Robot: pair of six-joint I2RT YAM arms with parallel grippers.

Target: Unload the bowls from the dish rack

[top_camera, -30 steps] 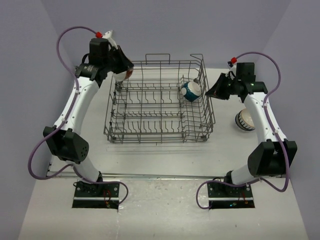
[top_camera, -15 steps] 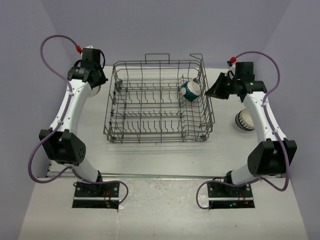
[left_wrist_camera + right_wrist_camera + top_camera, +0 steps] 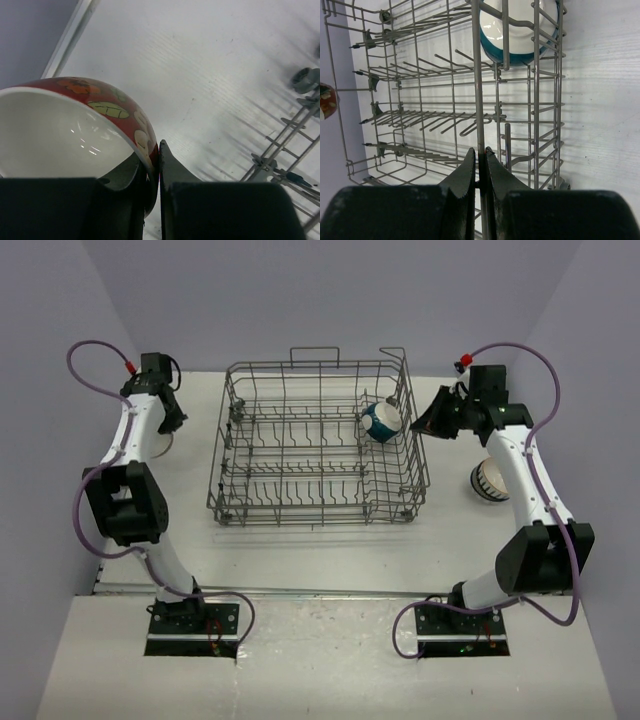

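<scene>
The grey wire dish rack stands mid-table. A teal-white bowl leans in its far right corner, also seen in the right wrist view. My left gripper is left of the rack, shut on the rim of a red patterned bowl, one finger inside and one outside, low over the table. My right gripper is shut on a wire of the rack's right side. A white bowl with dark stripes sits on the table right of the rack. The other bowls are out of view.
Purple walls close in the table at the back and on both sides. The table's left edge strip runs close to the red bowl. A rack corner with a small wheel shows at right in the left wrist view.
My left arm has swung left, away from the rack's far left corner, carrying the red bowl down toward the table. The right arm and rack have not moved.
</scene>
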